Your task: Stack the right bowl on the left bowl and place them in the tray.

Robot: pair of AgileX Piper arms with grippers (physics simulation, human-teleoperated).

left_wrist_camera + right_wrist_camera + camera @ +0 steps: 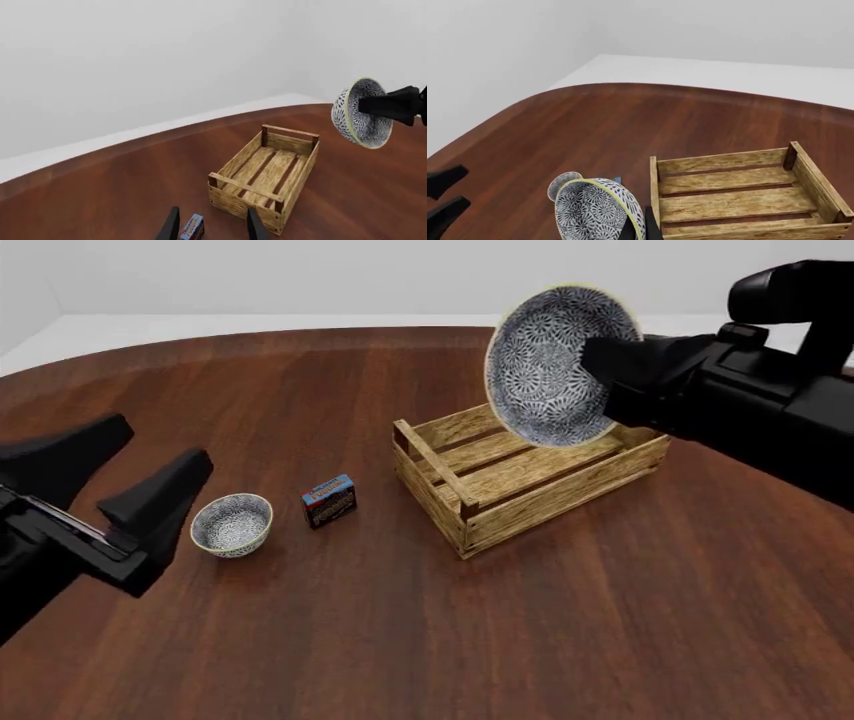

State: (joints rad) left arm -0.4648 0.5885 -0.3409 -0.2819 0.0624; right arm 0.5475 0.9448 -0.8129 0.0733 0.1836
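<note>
Large blue-patterned bowl [554, 365] tipped on edge in the air above the tray [527, 476]. Small patterned bowl [232, 524] upright on table, left of tray. Tray: light-wood slatted crate, empty, angled.

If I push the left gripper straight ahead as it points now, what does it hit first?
Most likely the small blue-and-red box, seen between the left gripper's open fingertips, with the tray just beyond; depth is uncertain.

A round, dark red-brown wooden surface [400, 640] fills most of the frame. Across the top runs a pale floor [267, 325] and plain white wall [267, 270], evenly lit.
</note>
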